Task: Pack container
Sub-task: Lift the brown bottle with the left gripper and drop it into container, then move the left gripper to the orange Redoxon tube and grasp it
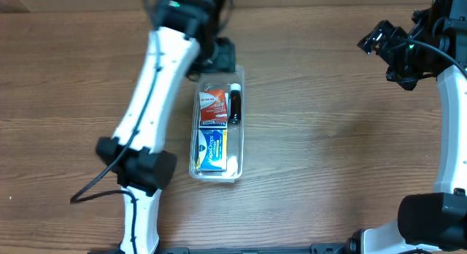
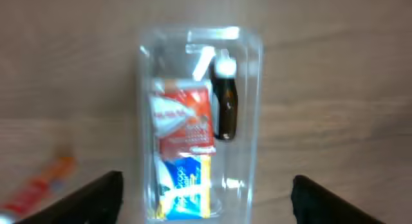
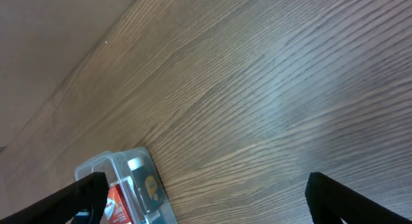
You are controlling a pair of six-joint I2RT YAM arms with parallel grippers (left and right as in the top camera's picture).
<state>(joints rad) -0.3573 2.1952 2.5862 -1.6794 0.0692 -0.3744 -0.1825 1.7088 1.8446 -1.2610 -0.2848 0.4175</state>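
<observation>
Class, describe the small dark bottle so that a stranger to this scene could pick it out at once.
On the wooden table lies a long clear plastic container. Inside, a red box and a blue box sit along one long side; the bottle lies along the other, beside the red box. It is the only dark, rounded, white-capped item.

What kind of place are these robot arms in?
Probably a robot lab or test bench, though no room shows. A left arm and a right arm stand at a plain wooden table, with a clear container holding a red box, a blue box and a dark bottle.
</observation>
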